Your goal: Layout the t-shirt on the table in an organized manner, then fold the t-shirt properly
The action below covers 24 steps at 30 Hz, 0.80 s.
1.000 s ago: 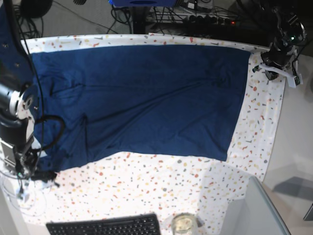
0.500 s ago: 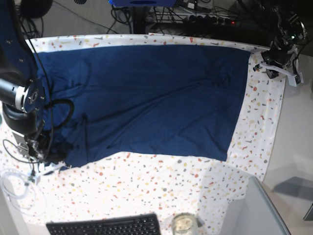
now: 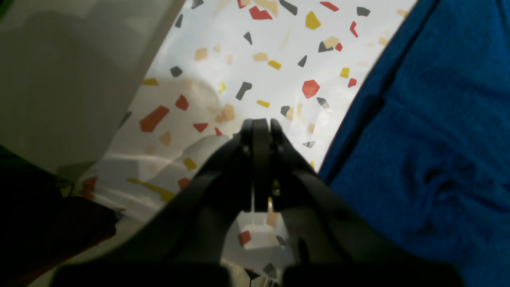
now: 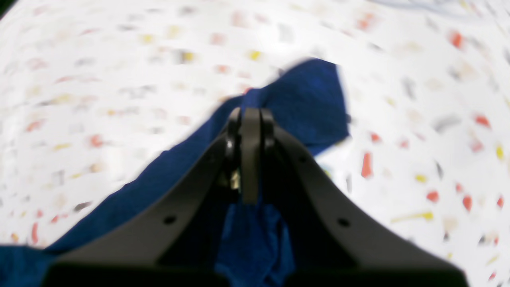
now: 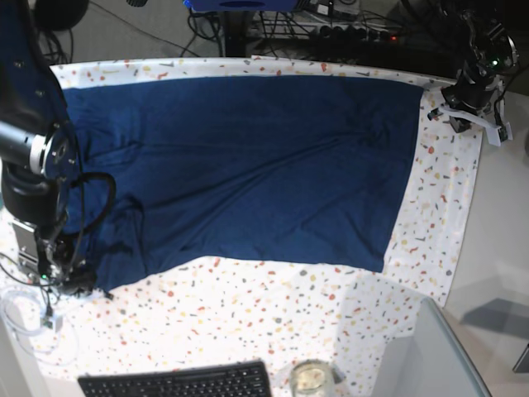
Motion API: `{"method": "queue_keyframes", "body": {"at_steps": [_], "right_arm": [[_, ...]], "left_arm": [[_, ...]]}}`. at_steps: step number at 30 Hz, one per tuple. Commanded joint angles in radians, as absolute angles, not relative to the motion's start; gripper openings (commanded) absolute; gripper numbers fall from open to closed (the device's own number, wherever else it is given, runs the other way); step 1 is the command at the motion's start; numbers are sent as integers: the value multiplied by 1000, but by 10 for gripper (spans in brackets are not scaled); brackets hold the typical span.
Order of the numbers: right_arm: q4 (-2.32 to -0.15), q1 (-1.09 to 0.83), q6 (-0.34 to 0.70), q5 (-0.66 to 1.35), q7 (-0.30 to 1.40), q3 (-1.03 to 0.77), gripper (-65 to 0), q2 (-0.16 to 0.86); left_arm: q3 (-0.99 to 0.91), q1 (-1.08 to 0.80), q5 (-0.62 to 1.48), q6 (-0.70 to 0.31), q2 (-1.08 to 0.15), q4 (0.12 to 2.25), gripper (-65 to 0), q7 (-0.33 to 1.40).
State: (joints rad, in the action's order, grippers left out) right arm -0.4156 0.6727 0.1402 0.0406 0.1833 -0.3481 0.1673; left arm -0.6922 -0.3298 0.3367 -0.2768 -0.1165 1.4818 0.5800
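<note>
T-shirt (image 5: 248, 165) lies spread on table (image 5: 273, 322); right gripper (image 4: 250, 119) pinches its corner, apparently to straighten it; left gripper (image 3: 259, 131) closed, empty.

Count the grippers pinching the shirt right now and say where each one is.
1. The right gripper is shut on the t-shirt at its near corner; the left gripper is shut empty over the table, beside the shirt's edge.

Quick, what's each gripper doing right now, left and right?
Left gripper: closed, holding nothing, over the table beside the t-shirt.
Right gripper: closed on a corner of the t-shirt.
</note>
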Motion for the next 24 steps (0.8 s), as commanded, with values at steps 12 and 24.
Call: {"method": "queue_keyframes", "body": {"at_steps": [12,24], "right_arm": [[-1236,426,298,48,461,-343,-650,59],[-1620,166,453,48,647,-340,-650,-70]], "left_arm": [[-693,-317,338,-278,-130,1495,-650,559],[-691,-315,340,-278,-130,1495,-650,559]]}}
